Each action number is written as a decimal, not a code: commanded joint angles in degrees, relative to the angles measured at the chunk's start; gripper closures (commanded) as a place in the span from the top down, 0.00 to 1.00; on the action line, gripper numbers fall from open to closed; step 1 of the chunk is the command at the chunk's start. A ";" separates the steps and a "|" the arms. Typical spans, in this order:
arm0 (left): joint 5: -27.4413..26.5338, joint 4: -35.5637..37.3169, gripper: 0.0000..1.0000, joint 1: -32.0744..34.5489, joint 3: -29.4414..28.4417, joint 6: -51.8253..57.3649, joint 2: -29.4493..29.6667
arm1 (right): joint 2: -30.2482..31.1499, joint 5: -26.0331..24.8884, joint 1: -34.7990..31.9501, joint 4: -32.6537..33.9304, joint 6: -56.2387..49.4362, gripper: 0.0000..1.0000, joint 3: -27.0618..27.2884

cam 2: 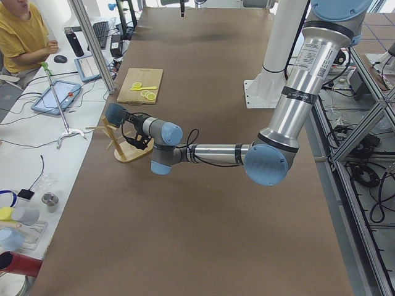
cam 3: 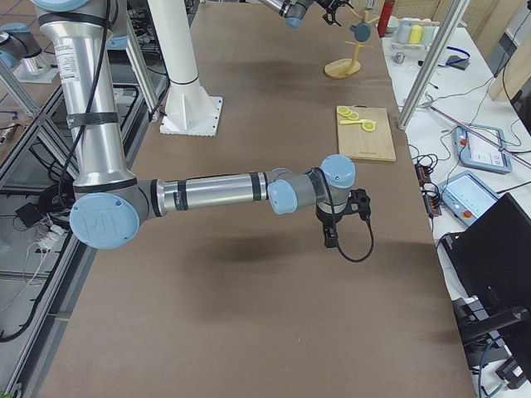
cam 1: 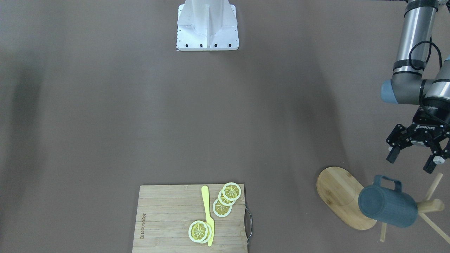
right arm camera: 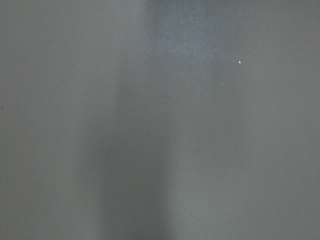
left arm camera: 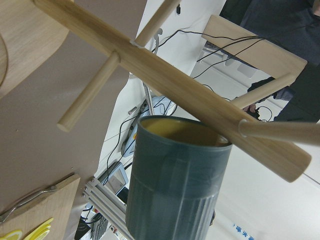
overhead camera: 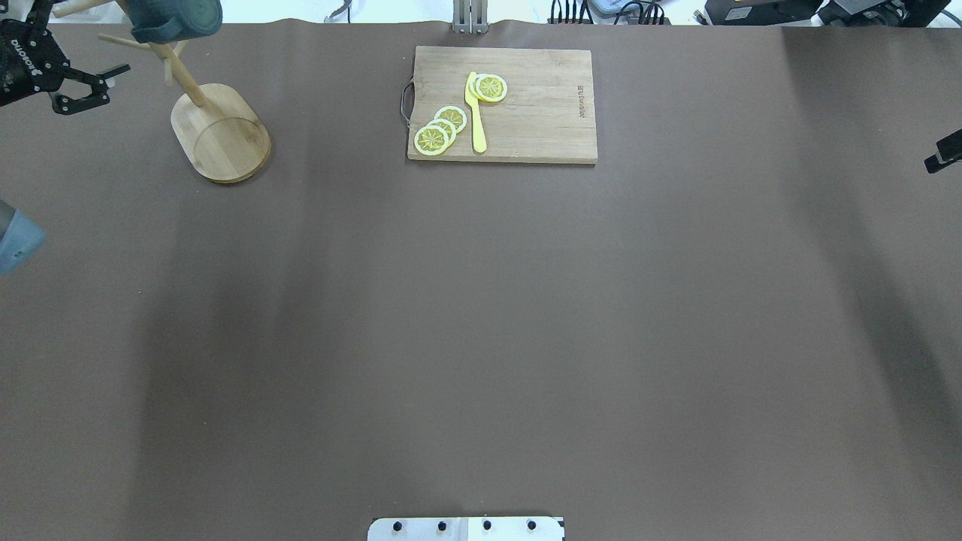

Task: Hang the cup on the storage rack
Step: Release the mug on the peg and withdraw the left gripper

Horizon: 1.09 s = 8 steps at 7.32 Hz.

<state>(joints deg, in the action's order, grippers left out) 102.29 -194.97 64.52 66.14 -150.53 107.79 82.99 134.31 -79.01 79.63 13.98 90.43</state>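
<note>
The dark slate-blue cup [cam 1: 388,205] hangs on a peg of the bamboo storage rack [cam 1: 337,189], tilted sideways with its handle up. In the overhead view the cup [overhead camera: 176,16] sits at the top of the rack [overhead camera: 225,135] in the far left corner. My left gripper [cam 1: 411,161] is open and empty, a short way from the cup and not touching it. The left wrist view shows the cup [left arm camera: 175,180], with its yellow-green inside, against the rack's post [left arm camera: 175,85]. My right gripper [cam 3: 336,224] hovers over bare table; only a sliver shows in the overhead view [overhead camera: 945,152], but it is open and empty.
A wooden cutting board [cam 1: 168,218] with lemon slices [cam 1: 222,207] and a yellow knife [cam 1: 208,214] lies at the table's far edge. The robot's white base [cam 1: 207,28] stands at the near side. An operator sits beyond the far edge.
</note>
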 commanded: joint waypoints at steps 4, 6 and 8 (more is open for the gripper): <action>18.28 9.30 0.98 15.88 4.84 51.05 -11.77 | -0.11 0.07 0.00 0.09 0.00 1.00 -0.34; 16.99 15.82 0.98 17.91 7.77 74.06 -15.76 | 0.24 0.16 0.00 0.09 0.00 1.00 -0.26; 16.72 20.83 0.98 21.69 8.12 96.79 -19.17 | 0.15 0.16 0.00 0.09 0.00 1.00 -0.17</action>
<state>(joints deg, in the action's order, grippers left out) 119.12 -177.22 84.19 73.86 -68.29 91.06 83.15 134.47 -79.01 79.72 13.97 90.23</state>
